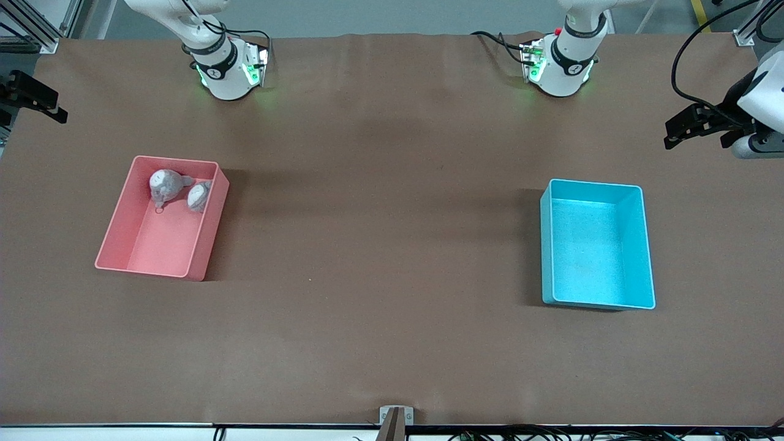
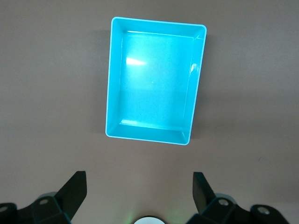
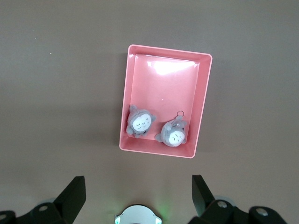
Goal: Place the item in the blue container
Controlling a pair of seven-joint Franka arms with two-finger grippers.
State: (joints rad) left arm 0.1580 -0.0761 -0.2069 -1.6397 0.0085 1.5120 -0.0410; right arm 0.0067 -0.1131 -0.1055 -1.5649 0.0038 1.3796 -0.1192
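The blue container (image 1: pixel 594 251) stands open-topped and empty toward the left arm's end of the table, and it also shows in the left wrist view (image 2: pixel 154 79). Two grey plush toys (image 1: pixel 165 185) (image 1: pixel 199 196) lie side by side in a pink bin (image 1: pixel 159 239), at the bin's end nearest the robots. The right wrist view looks down on the same toys (image 3: pixel 141 121) (image 3: pixel 174 133). My left gripper (image 2: pixel 139 179) hangs open high over bare table between its base and the blue container. My right gripper (image 3: pixel 137 182) hangs open the same way by the pink bin (image 3: pixel 163 84). Neither holds anything.
The two arm bases (image 1: pixel 223 67) (image 1: pixel 560 64) stand at the table's edge farthest from the front camera. Black equipment juts in at each end of the table (image 1: pixel 33 95) (image 1: pixel 704 122). A small bracket (image 1: pixel 396 416) sits at the nearest edge.
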